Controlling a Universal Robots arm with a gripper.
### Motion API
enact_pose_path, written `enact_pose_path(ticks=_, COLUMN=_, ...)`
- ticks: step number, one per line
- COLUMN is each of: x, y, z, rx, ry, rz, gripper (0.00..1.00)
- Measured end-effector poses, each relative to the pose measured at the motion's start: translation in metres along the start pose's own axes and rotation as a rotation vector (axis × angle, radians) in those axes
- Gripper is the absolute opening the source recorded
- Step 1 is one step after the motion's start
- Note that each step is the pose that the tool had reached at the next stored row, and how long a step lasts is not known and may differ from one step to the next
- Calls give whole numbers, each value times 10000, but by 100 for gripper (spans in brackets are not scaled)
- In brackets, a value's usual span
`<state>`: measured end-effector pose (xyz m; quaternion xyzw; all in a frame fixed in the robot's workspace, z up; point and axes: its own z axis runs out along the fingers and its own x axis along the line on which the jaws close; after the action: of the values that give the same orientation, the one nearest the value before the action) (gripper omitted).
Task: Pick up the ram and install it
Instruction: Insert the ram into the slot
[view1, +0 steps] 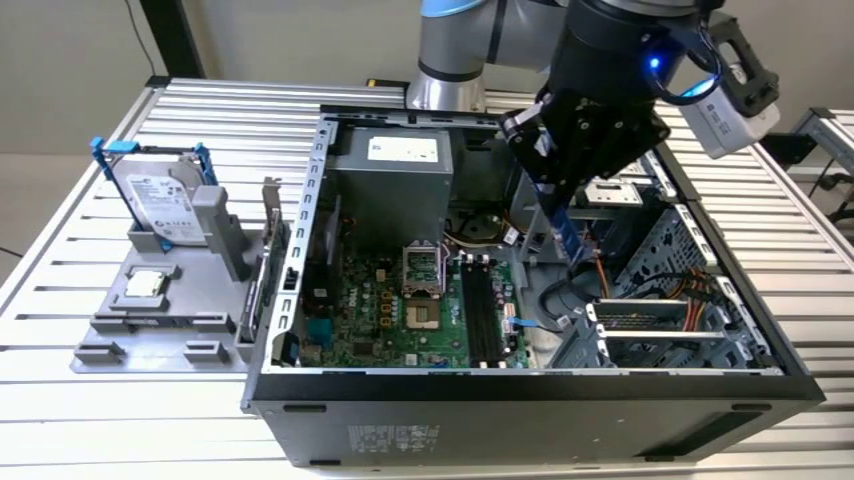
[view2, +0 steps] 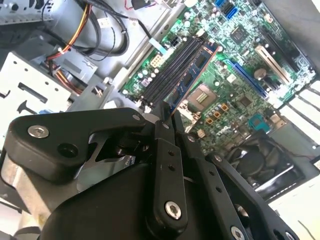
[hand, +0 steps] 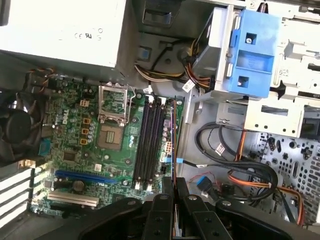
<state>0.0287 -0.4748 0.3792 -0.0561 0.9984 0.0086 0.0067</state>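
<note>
We see the slatted metal desk (view1: 80, 250) carrying an open computer case (view1: 534, 400) that lies on its side with the motherboard (view1: 387, 310) facing up. The robot arm (view1: 461, 45) reaches down from the far side into the case, toward the exterior view's right of the board. To the exterior view's left of the case stands a grey fixture (view1: 147, 320) that holds an upright silver hard drive (view1: 167, 205) in a blue frame and, in front of it, a small square processor chip (view1: 144, 285). Inside the case we make out the grey power supply (view1: 394, 165) at the far end, the empty processor socket (hand: 111, 132) near the middle of the board, and the row of black memory slots (hand: 150, 145) just beside it. The gripper (view1: 567, 205) hangs to the exterior view's right of the slots, its fingers closed on the ram (view1: 571, 235), which we see as a thin blue-green strip held upright and pointing down into the case. In the second wrist view the ram (view2: 192, 77) runs edge-on from between the black fingers (view2: 167, 165) toward the outermost slot, lying along the line of the slots; its lower edge does not touch the slot. In the first wrist view the ram (hand: 173, 135) appears as a thin dark line beside the slots, on the side away from the socket.
</note>
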Motion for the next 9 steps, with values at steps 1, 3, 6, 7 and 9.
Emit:
enact_pose_path(ticks=1, x=0, y=0, z=2, rx=1, ry=-2, rz=83, gripper=0)
enact_pose_path(ticks=3, x=0, y=-1, z=5, rx=2, ry=-5, rz=248, gripper=0)
enact_pose_path(ticks=6, x=0, y=-1, z=9, rx=5, ry=-8, rz=485, gripper=0)
enact_pose_path(ticks=7, x=0, y=-1, z=10, rx=7, ry=-10, rz=559, gripper=0)
enact_pose_path(ticks=9, x=0, y=-1, z=13, rx=8, ry=-12, rz=697, gripper=0)
